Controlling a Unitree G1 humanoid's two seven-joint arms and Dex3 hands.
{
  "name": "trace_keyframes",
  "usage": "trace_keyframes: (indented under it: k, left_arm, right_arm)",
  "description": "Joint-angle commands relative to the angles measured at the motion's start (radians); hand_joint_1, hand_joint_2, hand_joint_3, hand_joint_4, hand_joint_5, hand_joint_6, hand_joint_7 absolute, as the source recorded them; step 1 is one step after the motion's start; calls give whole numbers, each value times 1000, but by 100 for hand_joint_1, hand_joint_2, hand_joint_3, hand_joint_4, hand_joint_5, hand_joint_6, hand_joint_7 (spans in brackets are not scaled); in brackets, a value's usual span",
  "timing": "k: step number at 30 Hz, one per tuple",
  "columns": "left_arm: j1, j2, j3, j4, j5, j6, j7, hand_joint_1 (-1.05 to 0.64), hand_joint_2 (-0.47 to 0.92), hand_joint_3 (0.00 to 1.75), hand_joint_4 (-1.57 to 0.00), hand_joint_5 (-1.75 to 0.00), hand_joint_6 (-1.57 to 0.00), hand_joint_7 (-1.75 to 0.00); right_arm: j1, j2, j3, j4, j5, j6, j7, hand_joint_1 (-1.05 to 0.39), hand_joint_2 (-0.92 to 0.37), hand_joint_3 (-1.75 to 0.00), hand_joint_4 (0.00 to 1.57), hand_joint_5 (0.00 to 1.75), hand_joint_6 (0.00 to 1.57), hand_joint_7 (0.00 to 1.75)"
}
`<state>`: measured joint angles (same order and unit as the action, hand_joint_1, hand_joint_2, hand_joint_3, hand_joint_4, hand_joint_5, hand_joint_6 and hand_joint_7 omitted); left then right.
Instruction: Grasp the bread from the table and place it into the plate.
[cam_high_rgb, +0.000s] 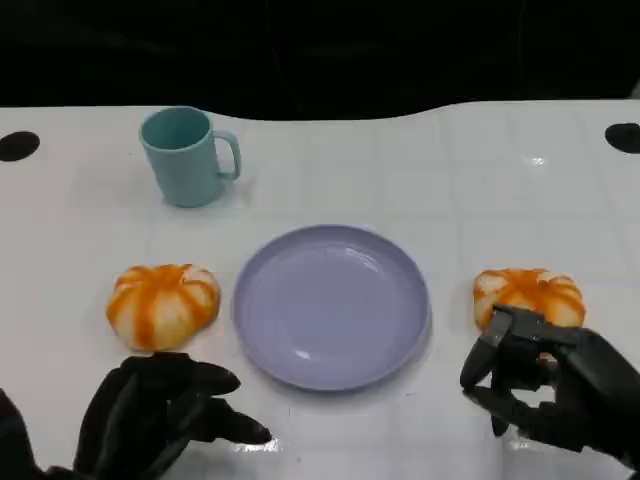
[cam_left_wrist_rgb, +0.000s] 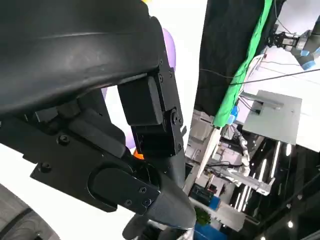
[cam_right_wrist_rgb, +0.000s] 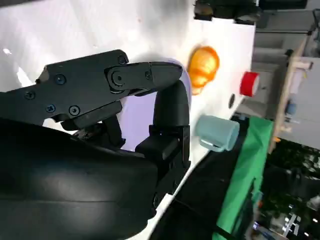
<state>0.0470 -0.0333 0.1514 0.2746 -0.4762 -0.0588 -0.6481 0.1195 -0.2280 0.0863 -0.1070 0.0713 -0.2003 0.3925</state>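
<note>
Right hand (cam_high_rgb: 550, 385) hovers low at the near right of the white table (cam_high_rgb: 480, 180), fingers apart and curved, holding nothing; its fingertips sit just in front of the right orange-and-white round bread roll (cam_high_rgb: 528, 293), close but contact not certain from the head view. Posture reads as a pre-grasp approach, palm set to close around the roll from the near side.

Left hand (cam_high_rgb: 165, 412) also released, fingers spread, resting near the table's front edge just short of the left orange-striped bread roll (cam_high_rgb: 162, 304), apart from it.

Round lavender plate (cam_high_rgb: 332, 305) lies between the two rolls, bare, neither roll touching its rim. Either roll is a short sideways carry from it, which likely explains the symmetric layout.

Light-blue plastic mug (cam_high_rgb: 188, 156) stands upright well behind the left roll, handle toward the plate, out of both paths.

Open table surface lies behind the plate and to the far right. Judged: lift over the raised rim needed; roll may slide if nudged first.
</note>
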Motion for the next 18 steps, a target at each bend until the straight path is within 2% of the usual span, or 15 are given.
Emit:
trace_keyframes:
  k: [1, 5, 8, 10, 13, 15, 18]
  left_arm:
    - [-7, 17, 6, 6, -1, -4, -3, -97, 82, 0, -157, -19, -154, 0]
    - [-9, 17, 9, 11, -6, -4, -8, -97, 82, 0, -157, -19, -154, 0]
    - [-8, 17, 8, 11, -3, -10, -9, -97, 82, 0, -157, -19, -153, 0]
    - [-7, 19, 7, 12, 0, -15, -11, -97, 83, 0, -157, -19, -153, 0]
    - [-6, 19, 6, 9, 2, -13, -8, -98, 83, 0, -157, -19, -154, 0]
    - [-6, 20, 7, 9, 1, -12, -8, -98, 83, 0, -157, -19, -154, 0]
    - [-7, 21, 8, 13, -1, -13, -11, -98, 83, 0, -157, -19, -153, 0]
  right_arm:
    - [-14, 0, -28, -8, -15, -56, -35, -41, -92, -22, 58, 174, 53, 126]
    - [-28, -5, -37, 8, -46, -128, -62, -38, -92, -20, 50, 158, 52, 107]
    - [-34, -14, -46, 9, -72, -156, -76, -37, -92, -17, 47, 135, 51, 89]
    - [-43, -27, -54, 13, -121, -186, -99, -38, -92, -15, 46, 115, 52, 73]
    - [-59, -50, -64, 24, -216, -230, -144, -42, -92, -9, 42, 96, 53, 54]
    - [-68, -65, -69, 28, -282, -251, -179, -43, -92, -4, 41, 80, 58, 32]
    - [-85, -86, -74, 54, -339, -302, -220, -39, -89, 0, 36, 68, 58, 16]
